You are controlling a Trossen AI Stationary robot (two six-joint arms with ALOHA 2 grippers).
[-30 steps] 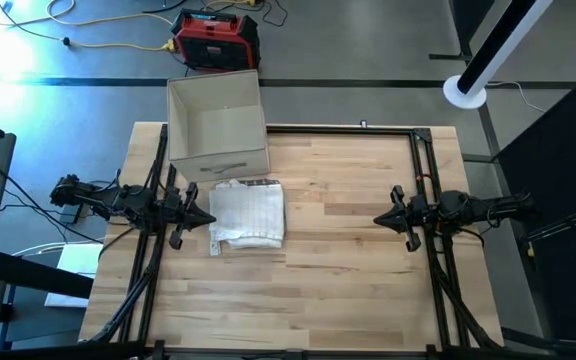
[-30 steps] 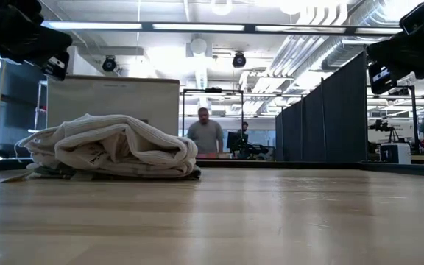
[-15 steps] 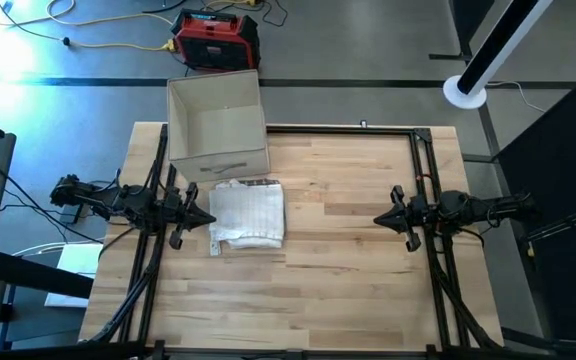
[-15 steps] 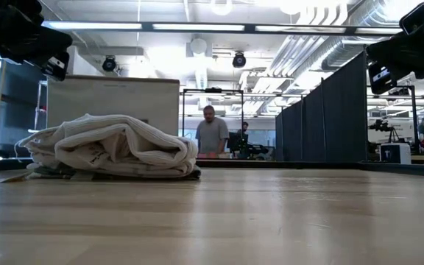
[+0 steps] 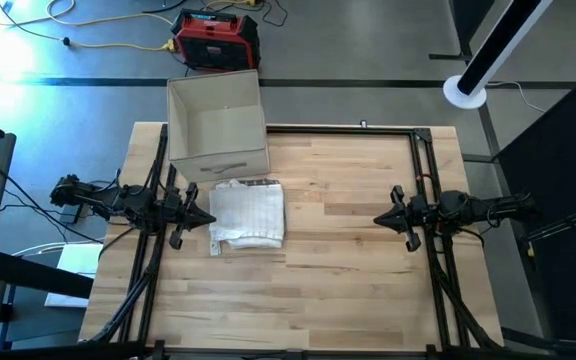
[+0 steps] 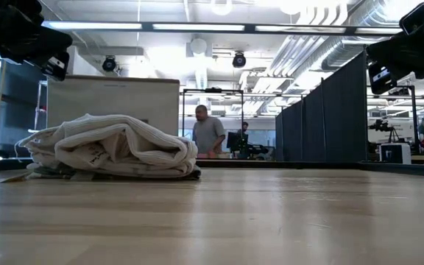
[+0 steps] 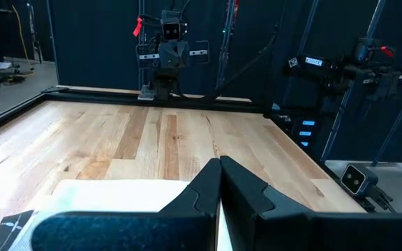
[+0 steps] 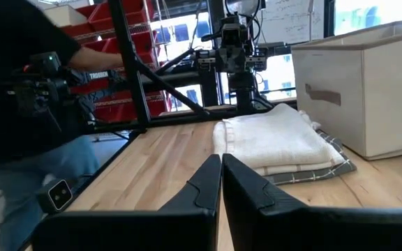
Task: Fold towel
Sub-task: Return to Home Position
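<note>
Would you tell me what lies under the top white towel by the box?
Beneath the top white towel a second pale folded layer shows, then a grey cloth on the table. Anything deeper inside the stack is covered.

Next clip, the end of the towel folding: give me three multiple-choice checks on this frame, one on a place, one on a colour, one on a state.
1. Where is the towel stack relative to the box?
A. inside it
B. on the table beside it, on the left arm's side
C. far from it, at the right arm's edge

2. What colour is the top towel?
A. red
B. white
C. green

3. What state are the left tool and the right tool in?
A. both shut and empty
B. left shut on a towel
C. both wide open

Answers:
1 B: the high view shows the stack on the wood next to the box, close to the left tool.
2 B: it shows white in the high and right wrist views.
3 A: each wrist view shows its fingers together with nothing between them.
</note>
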